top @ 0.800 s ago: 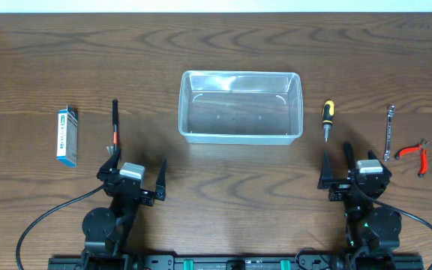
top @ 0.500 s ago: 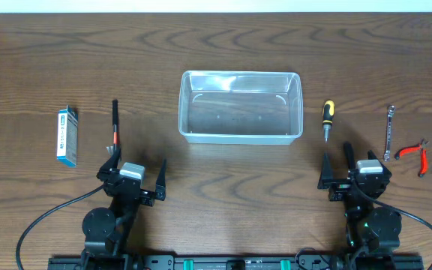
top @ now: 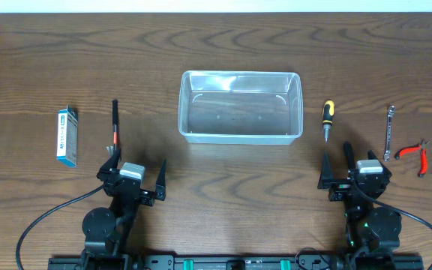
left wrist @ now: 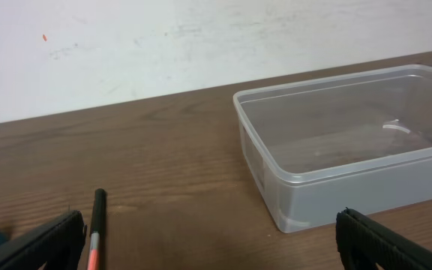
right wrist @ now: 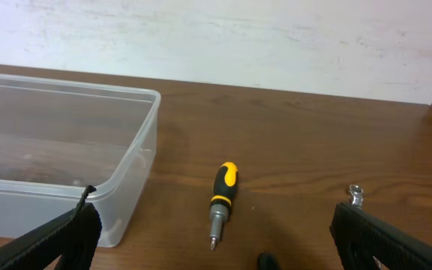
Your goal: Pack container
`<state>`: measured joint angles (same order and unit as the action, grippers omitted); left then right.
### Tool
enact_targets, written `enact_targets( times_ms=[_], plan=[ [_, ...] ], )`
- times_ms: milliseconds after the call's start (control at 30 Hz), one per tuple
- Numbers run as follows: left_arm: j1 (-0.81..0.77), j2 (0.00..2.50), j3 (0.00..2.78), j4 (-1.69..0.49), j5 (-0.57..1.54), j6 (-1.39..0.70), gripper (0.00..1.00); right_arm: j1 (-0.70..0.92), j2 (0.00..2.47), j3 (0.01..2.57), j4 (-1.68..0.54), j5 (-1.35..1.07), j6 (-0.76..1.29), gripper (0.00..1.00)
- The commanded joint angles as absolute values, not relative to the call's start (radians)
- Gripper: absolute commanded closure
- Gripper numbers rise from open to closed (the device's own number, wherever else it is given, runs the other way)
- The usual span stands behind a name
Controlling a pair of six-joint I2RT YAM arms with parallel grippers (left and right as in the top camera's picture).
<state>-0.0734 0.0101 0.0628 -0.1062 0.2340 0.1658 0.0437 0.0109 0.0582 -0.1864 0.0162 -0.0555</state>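
Bench point(top: 216, 45): dark brown wood, wavy grain, matte.

Container point(top: 238, 138): clear plastic, rectangular, rounded corners, thick rolled rim. It sits upright at the bench centre, between the two arms and farther back. The wood grain shows through its floor.

Left gripper point(top: 137, 162): black fingers spread wide, released, holding nothing, and near the bench front. Just ahead of it lies a slim black stick with an orange band point(top: 115, 124). A blue-and-white cardboard box point(top: 67, 135) lies flat farther left.

Right gripper point(top: 336, 157): fingers apart, released, holding nothing. Beyond it lies a stubby screwdriver point(top: 326, 118) with a yellow-and-black handle and a short metal shaft, its tip toward the gripper. To its right lie a slender metal wrench point(top: 388, 133) and red-handled pliers point(top: 415, 154), all apart from the container.
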Motion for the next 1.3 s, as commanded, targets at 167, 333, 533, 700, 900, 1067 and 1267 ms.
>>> enact_targets(
  times_ms=[167,333,533,700,900,1067,1267],
  plan=[
    [-0.075,0.005,0.032,-0.11,0.25,0.183,0.02,0.054,0.005,0.054,-0.186,0.014,-0.057,0.01],
    [-0.075,0.005,0.032,-0.11,0.25,0.183,0.02,0.054,0.005,0.054,-0.186,0.014,-0.057,0.01],
    [-0.075,0.005,0.032,-0.11,0.25,0.183,0.02,0.054,0.005,0.054,-0.186,0.014,-0.057,0.01],
    [-0.075,0.005,0.032,-0.11,0.25,0.183,0.02,0.054,0.005,0.054,-0.186,0.014,-0.057,0.01],
    [-0.075,0.005,0.032,-0.11,0.251,0.183,0.02,0.054,0.005,0.054,-0.186,0.01,-0.057,0.01],
    [-0.075,0.005,0.032,-0.11,0.25,0.174,0.02,0.054,0.005,0.054,-0.186,0.009,0.006,0.01],
    [-0.075,0.014,0.146,-0.184,0.216,-0.091,0.02,0.053,0.037,0.091,-0.222,-0.114,0.198,0.01]
  ],
)
